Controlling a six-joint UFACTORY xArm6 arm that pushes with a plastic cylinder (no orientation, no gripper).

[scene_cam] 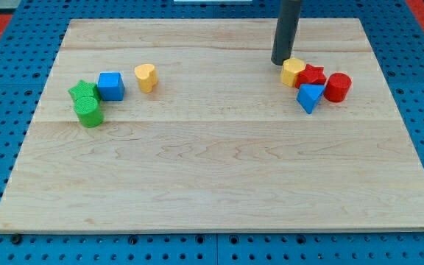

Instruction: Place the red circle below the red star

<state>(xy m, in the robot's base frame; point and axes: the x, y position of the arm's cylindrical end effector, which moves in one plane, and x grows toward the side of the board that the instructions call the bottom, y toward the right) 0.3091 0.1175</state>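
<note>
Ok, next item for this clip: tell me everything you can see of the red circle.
The red circle is a short, glossy red cylinder, plastic by its look, standing upright on the wooden board near the view's right edge. It is the rightmost of a tight cluster: the red star lies right against its left side, the blue triangle sits lower left. My tip is apart from it, beyond the yellow block.

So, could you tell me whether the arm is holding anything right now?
Nothing is held. My tip has no gripper; it sits just upper-left of the yellow block.

My tip (pixel 280 62) rests on the board — rod upright, near the view's top
</note>
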